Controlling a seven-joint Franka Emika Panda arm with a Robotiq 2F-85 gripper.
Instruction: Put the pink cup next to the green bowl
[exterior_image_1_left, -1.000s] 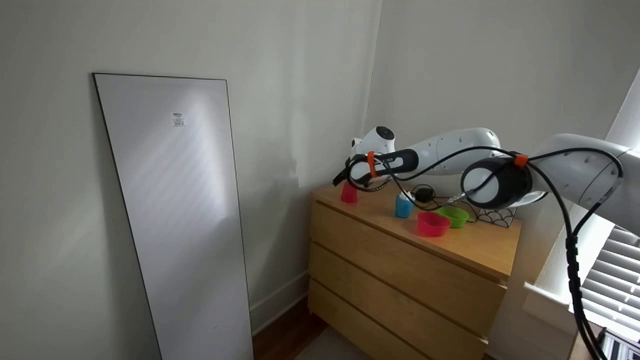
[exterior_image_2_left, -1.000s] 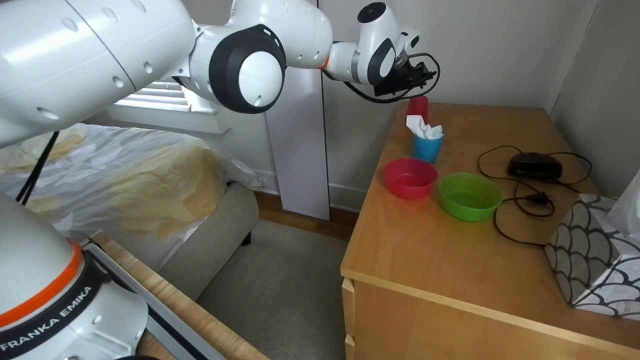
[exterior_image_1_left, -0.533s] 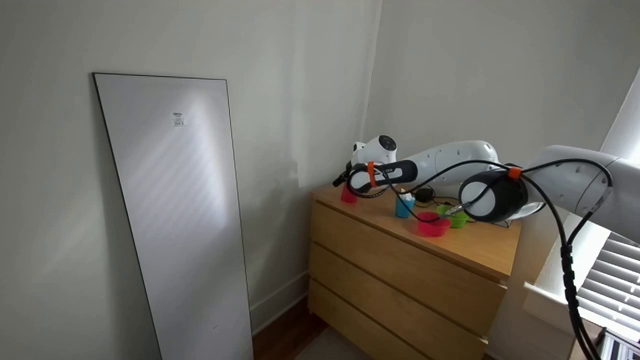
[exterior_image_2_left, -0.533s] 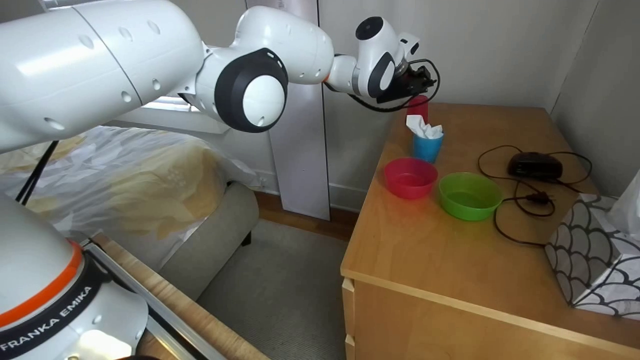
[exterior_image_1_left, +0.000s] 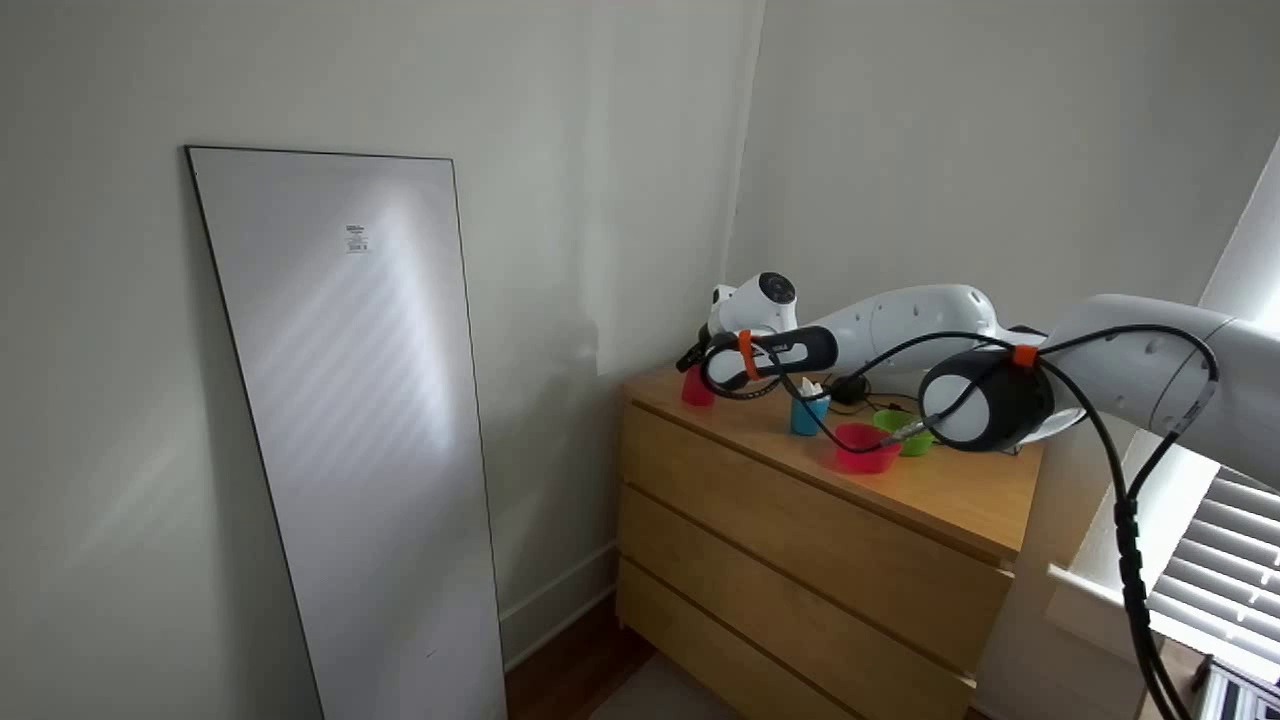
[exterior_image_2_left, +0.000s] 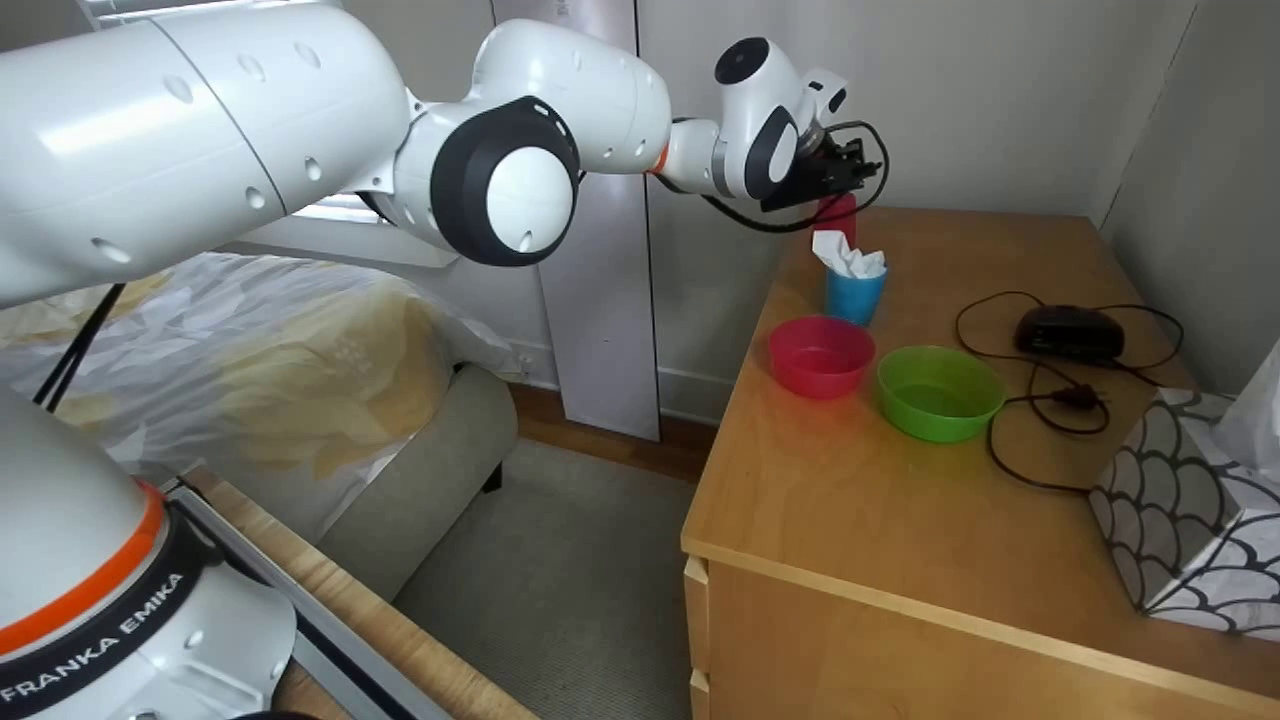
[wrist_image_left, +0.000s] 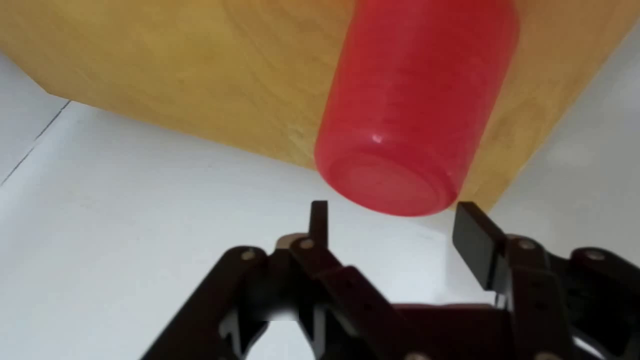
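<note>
The pink cup (wrist_image_left: 415, 100) stands upside down on the dresser top near its far end, closed base upward; both exterior views show it, as the pink cup (exterior_image_1_left: 697, 388) and the pink cup (exterior_image_2_left: 848, 230), partly covered by my gripper. In the wrist view my gripper (wrist_image_left: 391, 203) has its jaws apart, partly drawn in, with no object between them. The cup's base lies just beyond the fingertips, close by the right one; whether they touch I cannot tell. In an exterior view the gripper (exterior_image_2_left: 866, 172) is tilted at the cup's top. The green bowl (exterior_image_2_left: 940, 410) rests nearer the dresser's middle.
A magenta bowl (exterior_image_2_left: 820, 365) sits beside the green one. Between it and the pink cup is a blue cup (exterior_image_2_left: 855, 298) holding white tissue. A black device (exterior_image_2_left: 1070, 332) with cords and a patterned box (exterior_image_2_left: 1180, 520) are along the back. Walls stand close behind the gripper.
The arm has come down, bringing my gripper lower over the pink cup, then shifted slightly sideways. The cup and both bowls stay where they were.
</note>
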